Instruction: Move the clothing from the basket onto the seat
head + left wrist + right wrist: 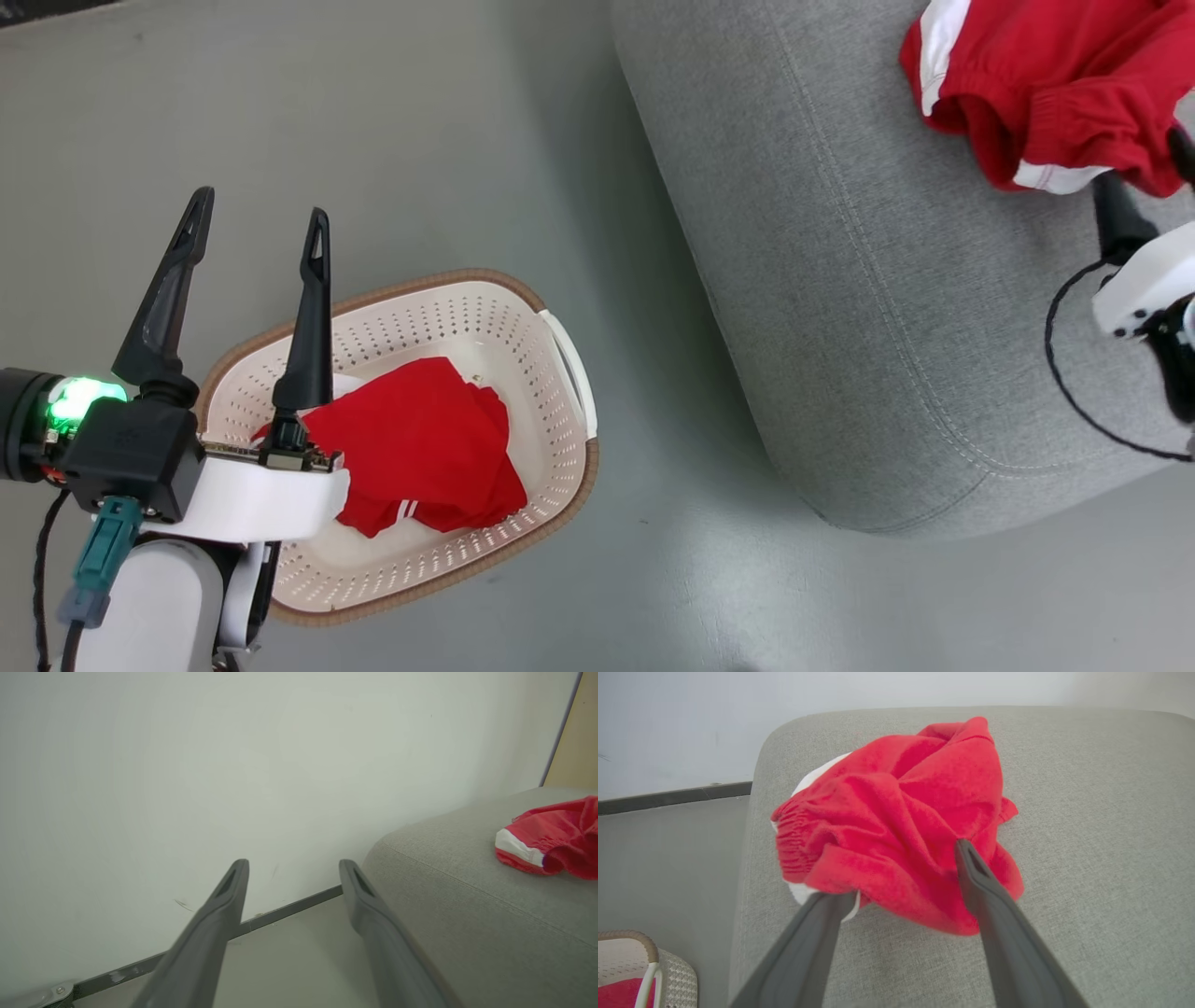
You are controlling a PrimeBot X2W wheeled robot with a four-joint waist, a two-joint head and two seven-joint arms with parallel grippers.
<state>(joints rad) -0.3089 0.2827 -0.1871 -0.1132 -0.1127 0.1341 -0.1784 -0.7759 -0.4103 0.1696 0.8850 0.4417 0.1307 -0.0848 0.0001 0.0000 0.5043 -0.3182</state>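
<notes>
Head view. Shows the left tool at lower left, spread wide and holding nothing, both long fingers pointing up the picture and only the right-hand one overlapping the near edge of the basket. Shows its pale forearm rising from the bottom edge, with a green light lit at the wrist. Finds the folded red garment lying inside the basket. Places the basket on the floor, near the seat. Catches the right tool at the far right edge, reaching in over the seat, dark fingers apart against the gathered red garment on the seat top.

Left wrist view. Looks along the left tool: fingers well apart, nothing between them, nothing touched. Points them about level toward a pale wall, above the floor. Puts the seat to the right, with the gathered red garment resting on top, white trim showing.

Right wrist view. Shows the right tool spread wide, not pinching. Has the fingertip at that view's left tucked beneath the hem of the gathered red garment and the other finger lying against the cloth. Angles the arm down over the seat. Shows the garment heaped on the seat, elastic waistband at the left. Catches a corner of the basket at lower left, red inside.
</notes>
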